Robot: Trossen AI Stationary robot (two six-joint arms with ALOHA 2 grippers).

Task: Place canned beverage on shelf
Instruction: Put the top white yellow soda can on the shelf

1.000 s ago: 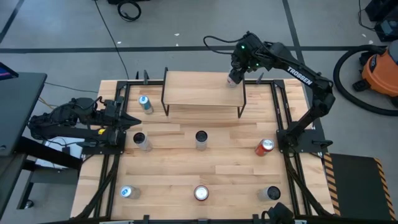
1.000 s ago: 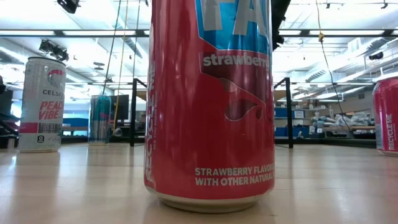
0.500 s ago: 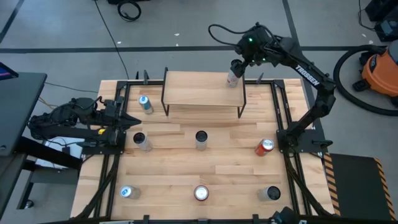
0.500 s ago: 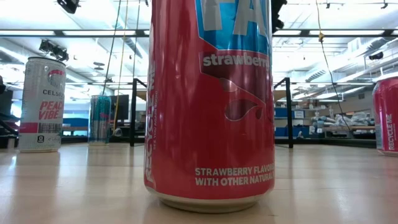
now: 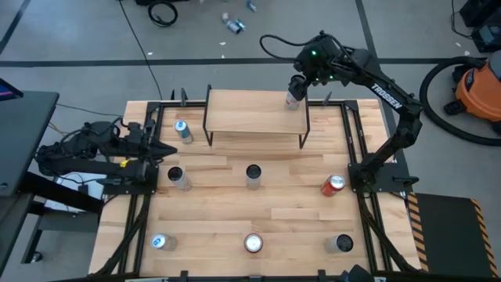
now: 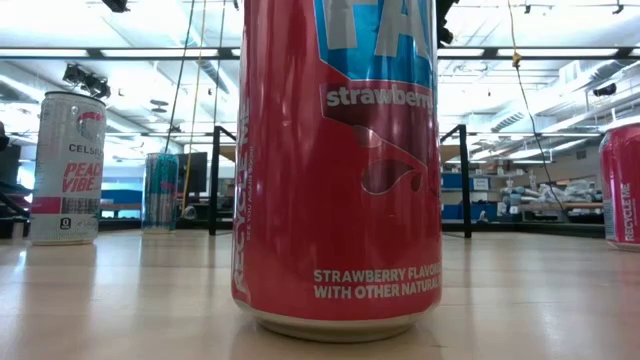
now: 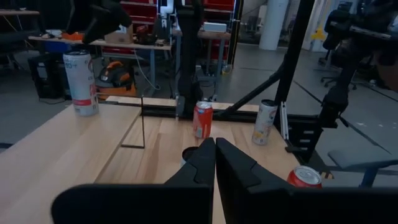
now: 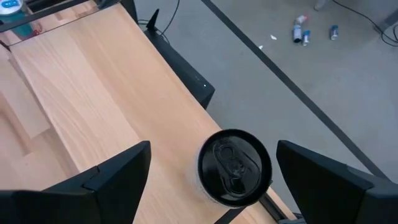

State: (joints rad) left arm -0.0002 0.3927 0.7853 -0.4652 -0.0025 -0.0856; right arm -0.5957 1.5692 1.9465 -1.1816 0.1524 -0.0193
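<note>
Right claw (image 8: 208, 171) spread wide above can (image 8: 234, 167), gripping nothing | can upright at shelf (image 5: 254, 111) right-rear corner | risk: finger clipping rim, toppling off edge | left claw (image 5: 160, 152) closed, parked desk-left

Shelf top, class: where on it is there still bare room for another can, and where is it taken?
The shelf board is bare from its left end across the middle. Only the right rear corner is taken: a can stands there, with the open right gripper above it.
</note>
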